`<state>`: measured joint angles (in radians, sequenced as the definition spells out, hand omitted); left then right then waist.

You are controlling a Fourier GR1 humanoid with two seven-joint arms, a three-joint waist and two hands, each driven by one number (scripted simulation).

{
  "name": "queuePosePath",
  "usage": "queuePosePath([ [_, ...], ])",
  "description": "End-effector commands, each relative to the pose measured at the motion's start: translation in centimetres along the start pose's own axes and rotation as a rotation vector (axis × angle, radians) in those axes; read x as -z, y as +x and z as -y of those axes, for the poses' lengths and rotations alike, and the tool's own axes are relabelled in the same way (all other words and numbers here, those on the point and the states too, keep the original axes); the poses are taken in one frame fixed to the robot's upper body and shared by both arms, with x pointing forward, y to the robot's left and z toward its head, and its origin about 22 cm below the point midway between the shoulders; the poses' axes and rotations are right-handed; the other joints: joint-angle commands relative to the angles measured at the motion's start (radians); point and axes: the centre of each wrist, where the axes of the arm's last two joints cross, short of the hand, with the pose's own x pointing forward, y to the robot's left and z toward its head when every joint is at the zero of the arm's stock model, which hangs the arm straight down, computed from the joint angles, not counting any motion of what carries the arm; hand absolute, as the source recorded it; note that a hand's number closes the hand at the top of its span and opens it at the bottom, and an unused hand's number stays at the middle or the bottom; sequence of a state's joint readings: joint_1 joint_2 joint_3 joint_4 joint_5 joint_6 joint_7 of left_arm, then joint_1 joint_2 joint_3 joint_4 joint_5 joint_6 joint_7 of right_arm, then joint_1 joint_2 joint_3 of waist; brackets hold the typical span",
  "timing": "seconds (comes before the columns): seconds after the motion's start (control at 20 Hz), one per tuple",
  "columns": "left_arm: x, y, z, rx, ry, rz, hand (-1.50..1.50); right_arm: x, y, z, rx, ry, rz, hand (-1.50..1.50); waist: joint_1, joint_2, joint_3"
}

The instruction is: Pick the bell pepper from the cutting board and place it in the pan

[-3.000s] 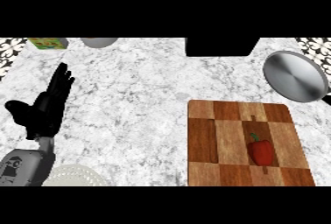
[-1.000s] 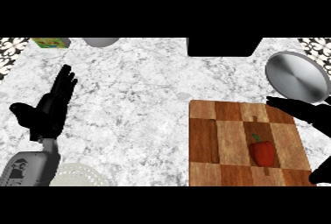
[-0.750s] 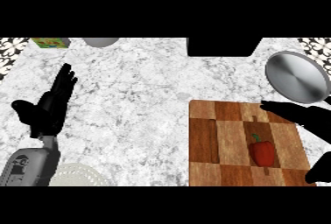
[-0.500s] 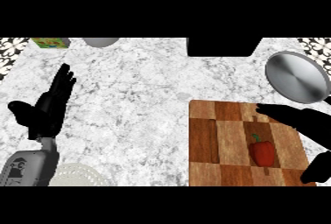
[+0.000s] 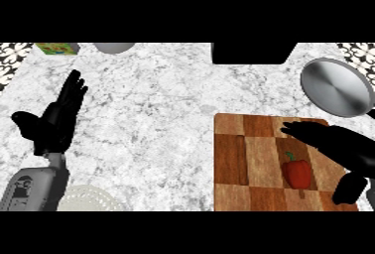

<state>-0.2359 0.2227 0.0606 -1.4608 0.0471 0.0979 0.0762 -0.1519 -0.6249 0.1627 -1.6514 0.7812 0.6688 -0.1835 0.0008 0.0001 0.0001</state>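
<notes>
right robot hand (image 5: 343, 149) hovered open above the cutting board (image 5: 245, 163), holding nothing, red bell pepper (image 5: 296, 172) lay on the board just beside it, pan (image 5: 337, 88) on the counter (image 5: 161, 99) beyond, left robot hand (image 5: 53, 124) rested open at left

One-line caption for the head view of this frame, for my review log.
Right hand open above the cutting board, next to the red bell pepper; pan at upper right; left hand resting at left.

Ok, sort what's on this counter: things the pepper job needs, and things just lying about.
Job: bell pepper, cutting board under it, pan, right hand open above the pepper.
Lying about: green box, grey bowl, black block, pale round dish, left hand resting open at the left.
</notes>
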Motion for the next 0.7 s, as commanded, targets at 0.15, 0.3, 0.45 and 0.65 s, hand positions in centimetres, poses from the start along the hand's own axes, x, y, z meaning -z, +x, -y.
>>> queuePosePath([
  [0.15,0.3,-0.4,0.1,-0.002,0.008,-0.009,0.0,2.5,1.6,-1.2,-0.03,0.057,-0.041,-1.5,0.0,0.0,0.0],
  [0.3,-0.1,-0.1,-1.2,0.005,-0.009,-0.007,0.0,3.3,1.5,-2.3,-0.035,0.058,-0.029,-1.5,0.001,0.0,0.0],
  [0.45,-1.0,-0.7,0.6,0.006,0.008,0.005,0.0,1.8,0.1,-2.8,-0.051,0.06,-0.041,-1.5,-0.001,-0.001,0.0],
  [0.65,0.1,-0.8,1.1,0.0,-0.006,-0.006,0.0,3.2,1.7,-5.5,-0.091,0.095,-0.051,-1.5,-0.004,0.0,0.0],
])
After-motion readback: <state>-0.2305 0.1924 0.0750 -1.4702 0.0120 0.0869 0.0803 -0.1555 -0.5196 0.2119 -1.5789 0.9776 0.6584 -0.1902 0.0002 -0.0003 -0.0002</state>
